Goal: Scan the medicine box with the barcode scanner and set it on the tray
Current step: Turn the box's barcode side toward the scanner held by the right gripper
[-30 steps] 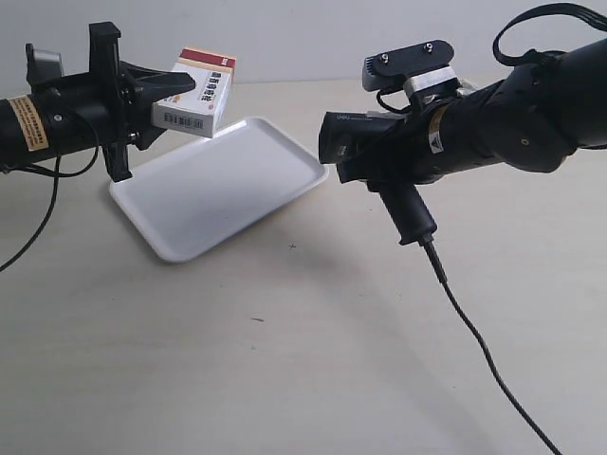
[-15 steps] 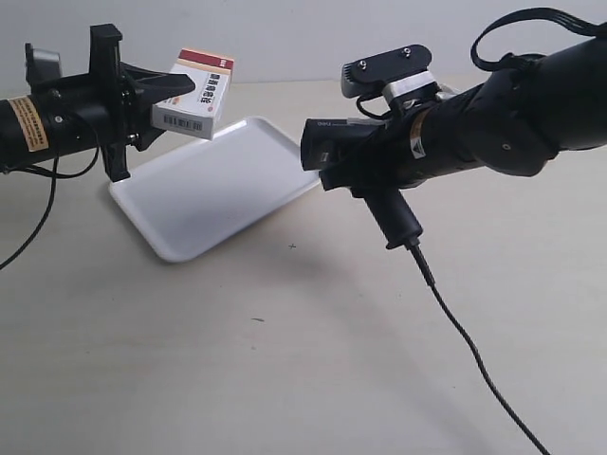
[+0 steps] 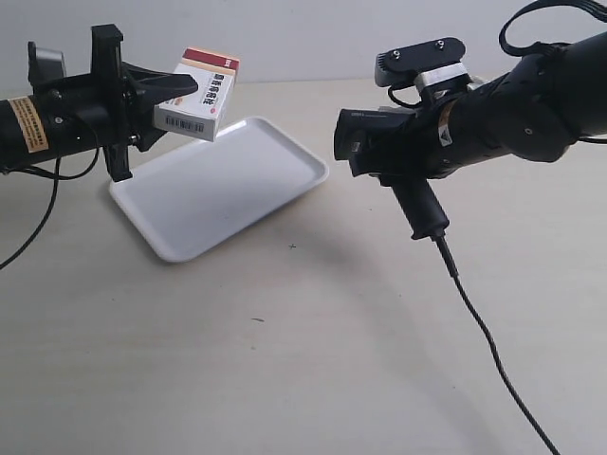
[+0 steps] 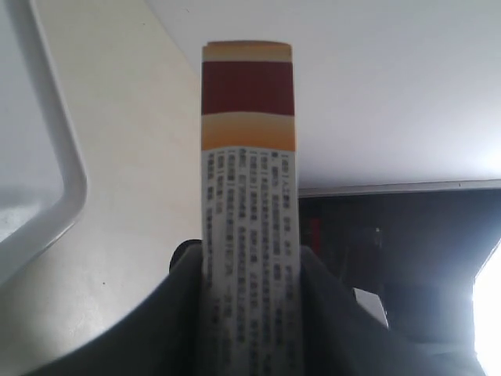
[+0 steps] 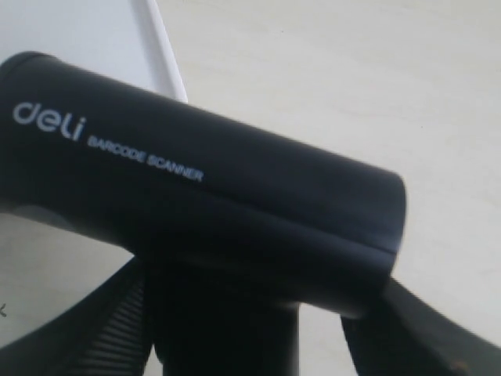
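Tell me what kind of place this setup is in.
Probably a lab tabletop staged as a pharmacy checkout: a bare beige table against a plain wall, with only a white tray, a medicine box held in one gripper and a Deli barcode scanner held by the other arm.

Your left arm reaches in level from the exterior view's left, well above the table. Left gripper (image 3: 180, 95) is clamped on the medicine box (image 3: 197, 94); both fingers (image 4: 185, 276) press its flat sides. Your right arm comes in from the exterior view's right, wrist angled down. Right gripper (image 3: 394, 152) is closed around the barcode scanner (image 3: 387, 156), head level, handle hanging.
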`<state>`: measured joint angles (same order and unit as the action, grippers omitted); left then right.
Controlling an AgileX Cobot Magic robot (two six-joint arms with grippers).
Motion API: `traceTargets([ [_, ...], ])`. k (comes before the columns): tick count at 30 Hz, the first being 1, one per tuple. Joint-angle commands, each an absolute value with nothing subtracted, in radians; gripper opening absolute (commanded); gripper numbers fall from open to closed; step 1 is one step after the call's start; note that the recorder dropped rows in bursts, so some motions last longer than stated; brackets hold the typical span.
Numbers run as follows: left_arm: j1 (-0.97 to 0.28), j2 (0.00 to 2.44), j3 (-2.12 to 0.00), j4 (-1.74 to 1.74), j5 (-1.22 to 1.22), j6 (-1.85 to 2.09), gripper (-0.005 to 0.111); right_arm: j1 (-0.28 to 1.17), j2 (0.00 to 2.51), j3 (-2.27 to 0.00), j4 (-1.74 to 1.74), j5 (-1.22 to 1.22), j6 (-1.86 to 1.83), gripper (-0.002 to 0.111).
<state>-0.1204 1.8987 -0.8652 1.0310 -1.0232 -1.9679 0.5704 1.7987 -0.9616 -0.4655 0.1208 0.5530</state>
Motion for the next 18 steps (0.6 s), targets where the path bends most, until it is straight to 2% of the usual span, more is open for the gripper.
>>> traceTargets([
  [1, -0.118, 1.899, -0.862, 1.027, -1.045, -1.936, 0.000, 0.565, 1.800, -0.973, -0.468, 0.111, 0.547, 0.000],
  [7, -0.118, 1.899, -0.862, 1.049, -1.045, -1.878, 0.000, 0.565, 1.805, -0.973, -0.467, 0.180, 0.569, 0.015],
  [11, -0.118, 1.899, -0.862, 1.069, -1.024, -1.859, 0.000, 0.558, 1.840, -0.973, -0.473, 0.253, 0.569, 0.016],
  [18, -0.118, 1.899, -0.862, 1.121, -1.001, -1.814, 0.000, 0.556, 1.933, -0.973, -0.511, 0.207, 0.576, 0.016],
])
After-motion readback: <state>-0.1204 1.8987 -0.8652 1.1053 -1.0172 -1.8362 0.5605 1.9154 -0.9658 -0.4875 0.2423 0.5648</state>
